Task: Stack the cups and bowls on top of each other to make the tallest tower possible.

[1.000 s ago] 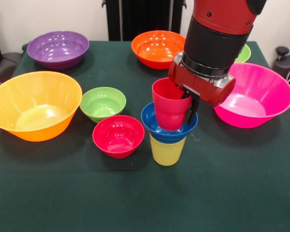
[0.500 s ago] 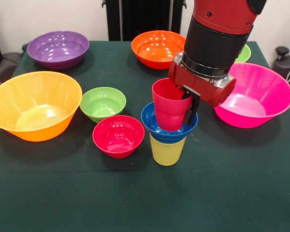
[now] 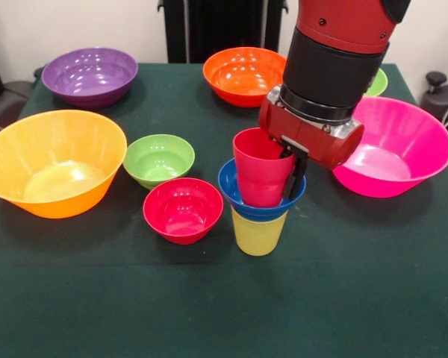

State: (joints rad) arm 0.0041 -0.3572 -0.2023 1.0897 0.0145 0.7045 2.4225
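Red cup [image 3: 260,170], blue bowl [image 3: 234,191], yellow cup [image 3: 258,233].

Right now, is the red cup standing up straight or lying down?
Standing up. The red cup sits mouth-up inside the small blue bowl, which rests on the yellow cup.

From my station the scene looks evenly bright, with light coming from above. The glossy bowls show soft white glare, strongest inside the pink bowl [image 3: 392,149] on the right and the big orange-yellow bowl [image 3: 52,160] on the left. Shadows on the green table cloth [image 3: 224,306] are weak and short. The whole picture is a little soft, and fine details are not sharp.
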